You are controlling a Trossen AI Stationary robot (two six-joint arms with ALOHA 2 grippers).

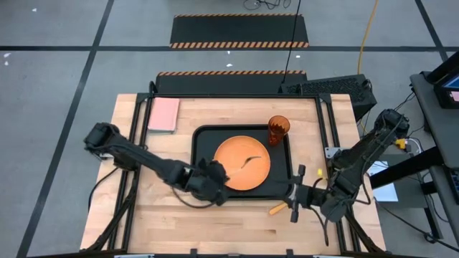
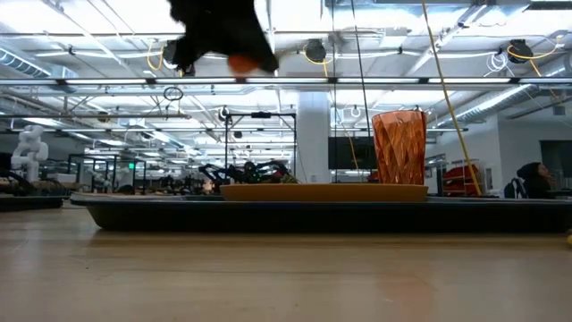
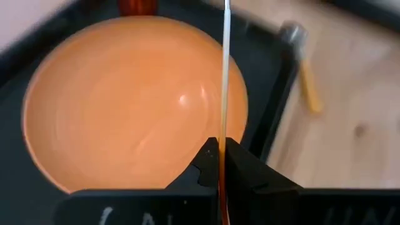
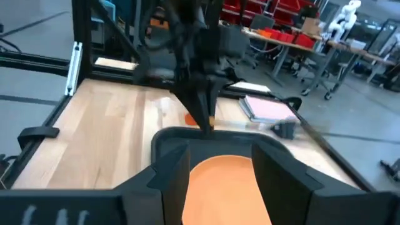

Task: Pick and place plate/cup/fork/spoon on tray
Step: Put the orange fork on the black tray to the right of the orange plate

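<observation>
Left hand (image 3: 220, 178) pinches fork (image 3: 225, 81) above plate (image 3: 125, 106); spoon (image 1: 277, 208) off-tray.

Robotics lab or industrial workshop. Taped grey floor (image 1: 57, 43), hazard-striped mats (image 1: 239, 32), ceiling strip lights (image 2: 80, 85), red tool cabinets (image 4: 265, 15), white humanoid robot (image 2: 29, 148).

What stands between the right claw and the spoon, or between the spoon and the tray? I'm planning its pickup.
Nothing visible does. The spoon lies on bare wood right beside the open right claw, just outside the tray. Only the tray's raised rim lies between. The left claw holds the fork over the plate.
</observation>
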